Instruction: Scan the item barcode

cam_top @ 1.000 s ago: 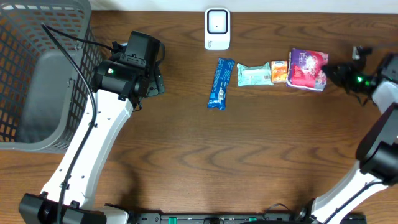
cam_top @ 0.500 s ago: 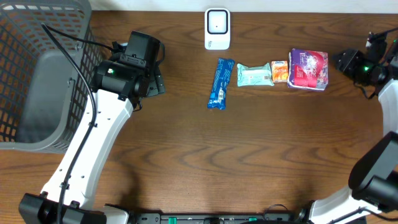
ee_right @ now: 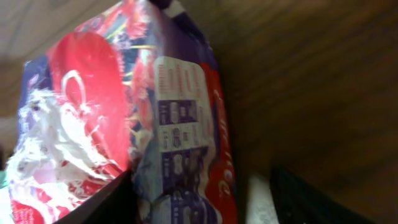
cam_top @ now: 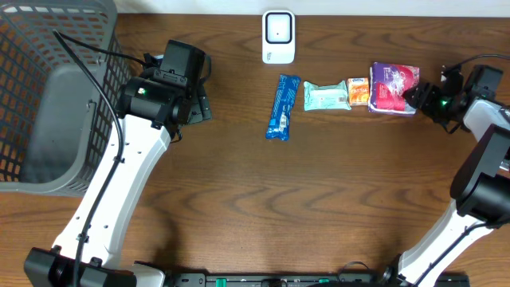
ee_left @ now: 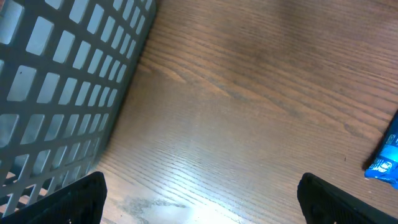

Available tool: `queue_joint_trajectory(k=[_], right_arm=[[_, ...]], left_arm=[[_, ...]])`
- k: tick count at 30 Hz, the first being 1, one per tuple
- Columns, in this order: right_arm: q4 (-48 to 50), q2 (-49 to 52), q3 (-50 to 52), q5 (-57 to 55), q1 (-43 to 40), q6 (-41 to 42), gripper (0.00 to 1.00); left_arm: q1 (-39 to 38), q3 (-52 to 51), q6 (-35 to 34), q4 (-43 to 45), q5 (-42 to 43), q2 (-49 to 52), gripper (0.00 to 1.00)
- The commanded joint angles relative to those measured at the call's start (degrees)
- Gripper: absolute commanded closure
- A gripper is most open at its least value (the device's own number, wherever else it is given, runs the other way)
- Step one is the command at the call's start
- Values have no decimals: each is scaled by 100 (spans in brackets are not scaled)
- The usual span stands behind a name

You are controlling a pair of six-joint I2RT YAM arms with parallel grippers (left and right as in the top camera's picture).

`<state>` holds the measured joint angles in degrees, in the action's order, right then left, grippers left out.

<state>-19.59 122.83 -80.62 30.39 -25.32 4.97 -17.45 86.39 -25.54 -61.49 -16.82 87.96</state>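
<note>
The right gripper (cam_top: 416, 99) has swung back to the purple pack (cam_top: 393, 88), jaws parted: centre them on its edge before closing firmly.

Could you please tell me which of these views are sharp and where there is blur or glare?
Overhead: sharp and evenly lit. Left wrist: a pale glare patch on the table near the bottom edge. Right wrist: the purple packet fills much of the frame, its print blurred.

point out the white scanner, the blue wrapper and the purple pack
white scanner (cam_top: 278, 36), overhead view, centre of its face
blue wrapper (cam_top: 282, 106), overhead view, middle of its length
purple pack (cam_top: 393, 88), overhead view, middle of its top
</note>
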Motion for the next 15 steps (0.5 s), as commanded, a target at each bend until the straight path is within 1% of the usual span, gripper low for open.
queue_joint_trajectory(k=[1,2,3,4,11,15], right_arm=[[-15,304,13,125,24,-205,53],[-15,330,13,125,13,-208,66],[-24,341,13,125,7,-208,85],[-37,341,13,142,2,-205,99],[-39,190,0,1202,-133,-203,99],[-120,-267,0,1429,-203,-177,99]], left_arm=[[13,9,-48,-15,-37,11,2],[13,9,-48,-17,-37,13,2],[13,9,-48,-15,-37,11,2],[13,9,-48,-15,-37,11,2],[13,9,-48,-17,-37,11,2],[13,9,-48,-15,-37,11,2]])
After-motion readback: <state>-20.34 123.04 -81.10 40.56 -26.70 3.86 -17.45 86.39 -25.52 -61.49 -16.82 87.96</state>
